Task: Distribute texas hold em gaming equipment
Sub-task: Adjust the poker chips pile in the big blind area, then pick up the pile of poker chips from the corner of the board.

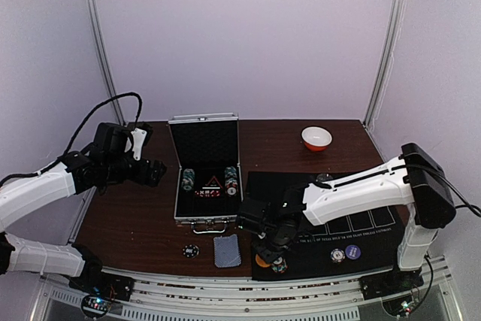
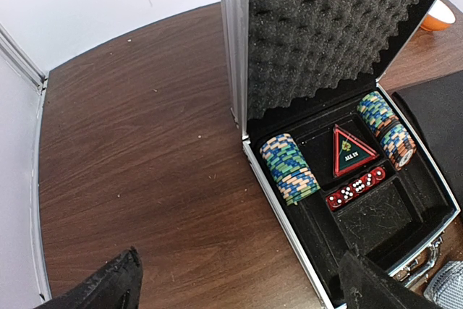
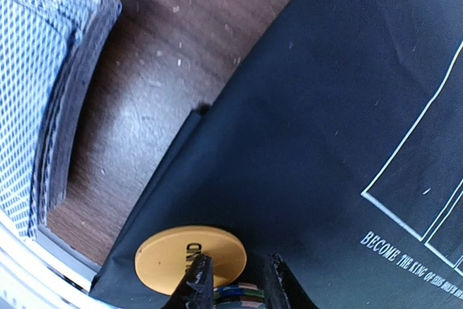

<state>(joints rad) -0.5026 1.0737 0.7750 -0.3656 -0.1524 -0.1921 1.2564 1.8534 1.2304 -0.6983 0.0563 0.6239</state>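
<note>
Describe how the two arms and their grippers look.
The left arm and right arm have white, rounded shells with black joints. The left gripper and right gripper are black, with wedge-shaped fingers. A black cable loops off the left wrist.

**TABLETOP LAYOUT**

The open case (image 1: 178, 195) sits mid-tabletop (image 1: 135, 208), lid upright behind. The left chip row (image 1: 187, 180) and right chip row (image 1: 231, 180) lie in its side compartments, with the dice (image 1: 207, 192) between them. Before the case lies the card deck (image 1: 226, 250), with a loose disc (image 1: 191, 250) to its left. The mat (image 1: 361, 223) lies right of the case, with the bowl (image 1: 316, 138) behind it. On the mat's near-left corner, the corner disc (image 3: 173, 255) lies touching the corner chip stack (image 3: 239, 294).
</note>
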